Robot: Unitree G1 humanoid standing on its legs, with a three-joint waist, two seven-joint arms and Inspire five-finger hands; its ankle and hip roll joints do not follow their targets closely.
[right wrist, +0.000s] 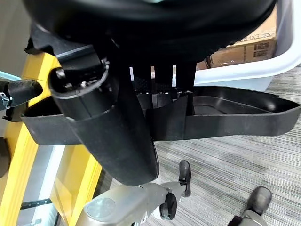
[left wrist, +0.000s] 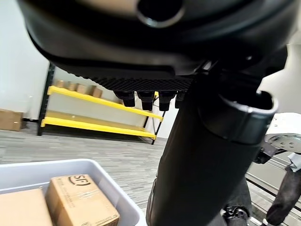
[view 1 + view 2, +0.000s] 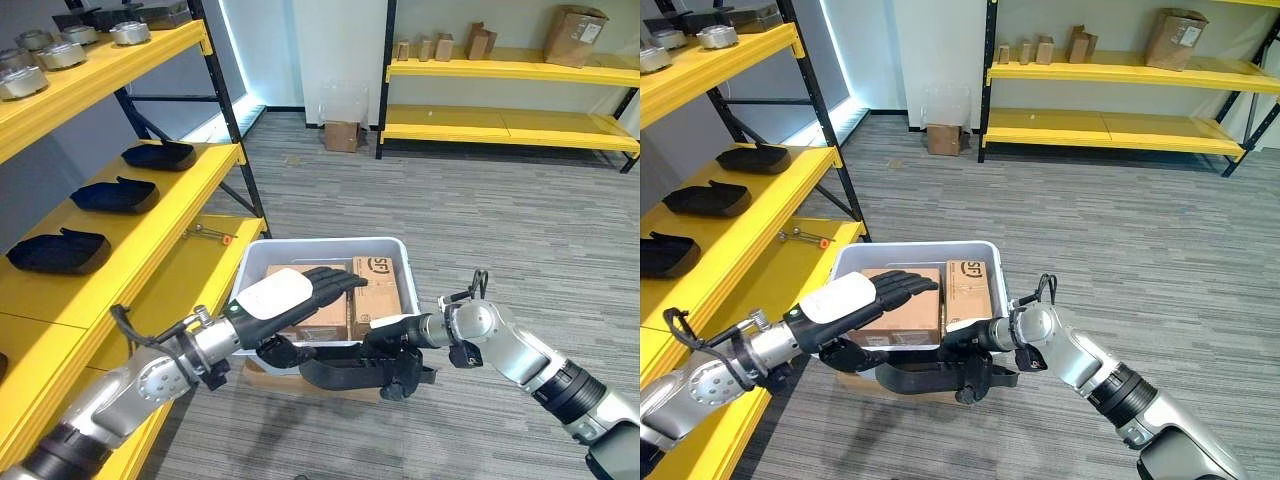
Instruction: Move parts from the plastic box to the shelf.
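Black moulded plastic part (image 3: 350,375), long and shallow like a tray, is being held level just in front of the near wall of the pale grey plastic box (image 3: 390,247), above the grey striped carpet floor (image 3: 480,200). Right hand (image 1: 164,101) is gripping the part, its dark fingers (image 1: 162,87) curling over the rim and the thumb (image 1: 108,136) lying against the outer wall. Left hand (image 3: 300,292) is reaching over the near left corner of the box with fingers straight and relaxed, holding nothing, its back bearing a white cover; whether its thumb is touching the part below cannot be told. Brown cardboard cartons (image 3: 375,285) are lying inside the box. Yellow shelf (image 3: 150,215) with black uprights is standing along the left of the floor; three similar black moulded parts (image 3: 115,195) are resting in a row on its middle level, well apart from one another. Round silver metal pieces (image 3: 60,52) are sitting on its upper level. Second yellow shelving unit (image 3: 500,68) is standing against the far wall, carrying small brown cartons (image 3: 575,35).
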